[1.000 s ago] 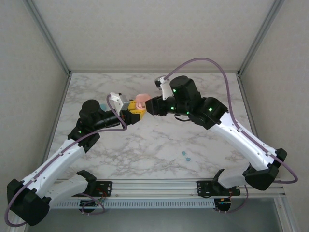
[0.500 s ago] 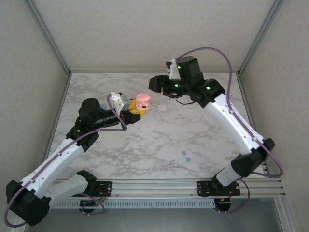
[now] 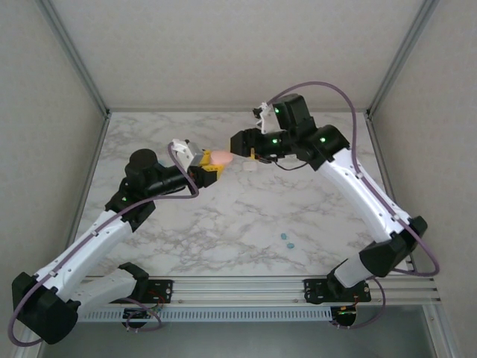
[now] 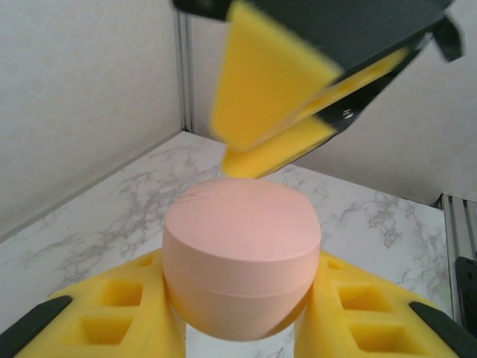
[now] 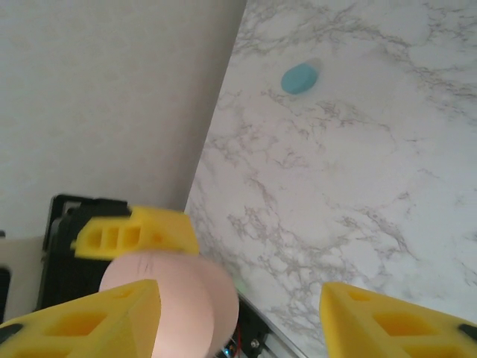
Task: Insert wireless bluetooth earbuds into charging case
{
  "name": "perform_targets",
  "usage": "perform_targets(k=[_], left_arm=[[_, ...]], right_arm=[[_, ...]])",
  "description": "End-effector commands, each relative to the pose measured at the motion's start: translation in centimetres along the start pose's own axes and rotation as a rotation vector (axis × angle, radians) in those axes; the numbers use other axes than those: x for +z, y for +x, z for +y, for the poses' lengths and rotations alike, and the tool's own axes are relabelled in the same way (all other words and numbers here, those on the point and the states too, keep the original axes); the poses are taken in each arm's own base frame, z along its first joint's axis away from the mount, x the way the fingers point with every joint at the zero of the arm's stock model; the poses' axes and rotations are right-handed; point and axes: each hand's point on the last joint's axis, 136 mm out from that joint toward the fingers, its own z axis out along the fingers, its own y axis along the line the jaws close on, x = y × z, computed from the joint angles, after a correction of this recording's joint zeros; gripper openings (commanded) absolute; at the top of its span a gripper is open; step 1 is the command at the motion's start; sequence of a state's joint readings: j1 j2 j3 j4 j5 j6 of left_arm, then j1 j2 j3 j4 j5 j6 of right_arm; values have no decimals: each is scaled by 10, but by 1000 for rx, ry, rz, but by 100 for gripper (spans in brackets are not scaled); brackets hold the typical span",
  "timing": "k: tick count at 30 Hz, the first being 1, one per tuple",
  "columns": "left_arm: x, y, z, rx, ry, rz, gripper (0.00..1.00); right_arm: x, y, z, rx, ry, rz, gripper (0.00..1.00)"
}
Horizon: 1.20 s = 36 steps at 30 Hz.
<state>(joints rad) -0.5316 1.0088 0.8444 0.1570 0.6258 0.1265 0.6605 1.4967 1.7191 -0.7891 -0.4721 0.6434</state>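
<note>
While left end effector [image 4: 242, 298] clamps pink case [image 4: 242, 239] | right end effector [image 5: 238, 298] spread wide

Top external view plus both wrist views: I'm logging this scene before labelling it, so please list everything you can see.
pink case: 1, pink, held up off the table, over its far middle
teal earbuds: 2, teal, close together on the table, right of centre and nearer the arm bases
small white piece: 1, white, on the table just right of the pink case; too small to identify
teal oval piece: 1, teal, on the table close to a wall
table: 1, white and grey marble pattern
left gripper: 1, yellow fingers, shut on the pink case
right gripper: 1, yellow fingers, open, right beside the pink case
</note>
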Motion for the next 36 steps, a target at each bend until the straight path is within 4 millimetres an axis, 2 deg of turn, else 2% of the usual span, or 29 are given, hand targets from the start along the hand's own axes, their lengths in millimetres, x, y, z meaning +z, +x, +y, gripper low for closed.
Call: perform_targets(k=[1, 4, 8, 12, 18, 20, 23, 29, 32, 34, 36], left_arm=[[2, -18, -1, 11, 5, -54, 16], [0, -25, -4, 22, 13, -92, 16], [0, -34, -6, 32, 26, -114, 16], [2, -38, -7, 26, 39, -118, 16], [3, -41, -4, 26, 25, -130, 16], [3, -41, -4, 27, 21, -130, 16], [3, -41, -5, 31, 31, -129, 16], [7, -36, -3, 25, 32, -111, 16], [8, -33, -2, 25, 25, -98, 18], [9, -31, 1, 24, 11, -82, 19], [10, -26, 4, 21, -7, -68, 24]], right_arm=[[-15, -5, -2, 10, -26, -76, 62], [-10, -1, 3, 96, -162, -50, 69], [5, 9, 16, 183, -315, 69, 70], [9, 8, 32, 229, -465, 100, 70], [16, 9, 33, 260, -511, 133, 67], [17, 10, 34, 266, -527, 137, 61], [17, 10, 35, 269, -538, 140, 59], [21, 13, 40, 273, -561, 161, 46], [20, 13, 39, 271, -555, 157, 35], [20, 14, 37, 267, -544, 150, 24], [21, 15, 30, 262, -503, 125, 20]])
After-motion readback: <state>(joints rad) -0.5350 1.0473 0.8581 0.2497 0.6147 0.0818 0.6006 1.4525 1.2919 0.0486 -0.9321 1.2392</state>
